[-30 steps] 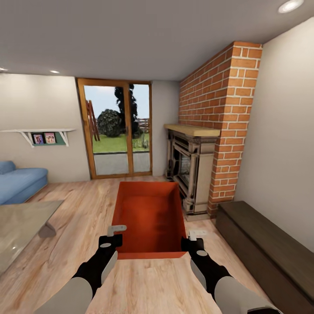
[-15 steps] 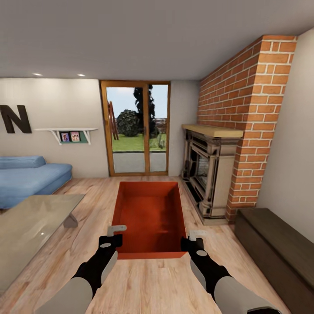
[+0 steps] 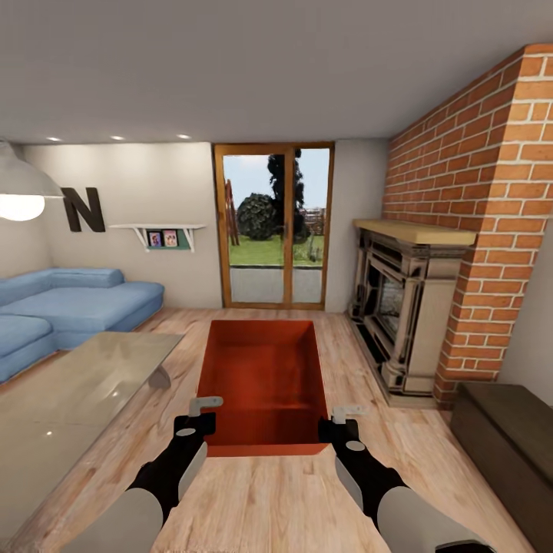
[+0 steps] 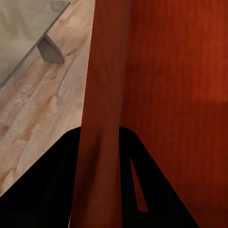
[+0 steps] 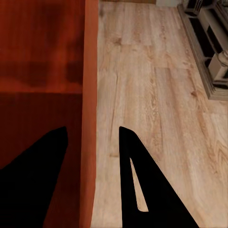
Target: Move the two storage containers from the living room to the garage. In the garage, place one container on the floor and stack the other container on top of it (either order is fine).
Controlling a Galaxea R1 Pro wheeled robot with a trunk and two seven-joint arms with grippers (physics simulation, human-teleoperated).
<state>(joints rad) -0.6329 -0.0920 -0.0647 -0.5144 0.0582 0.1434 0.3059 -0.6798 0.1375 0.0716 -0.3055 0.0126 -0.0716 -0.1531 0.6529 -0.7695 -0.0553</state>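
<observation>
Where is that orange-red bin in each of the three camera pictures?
Head view: the storage container sits low centre, between both hands.
Left wrist view: its wall runs between the left hand's fingers.
Right wrist view: its wall runs between the right hand's fingers.
Shared landmark: the wood plank floor.

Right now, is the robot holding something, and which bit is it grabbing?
Yes, the orange-red storage container. The left gripper pinches its left side wall and the right gripper pinches its right side wall, both near the end closest to the robot.
</observation>
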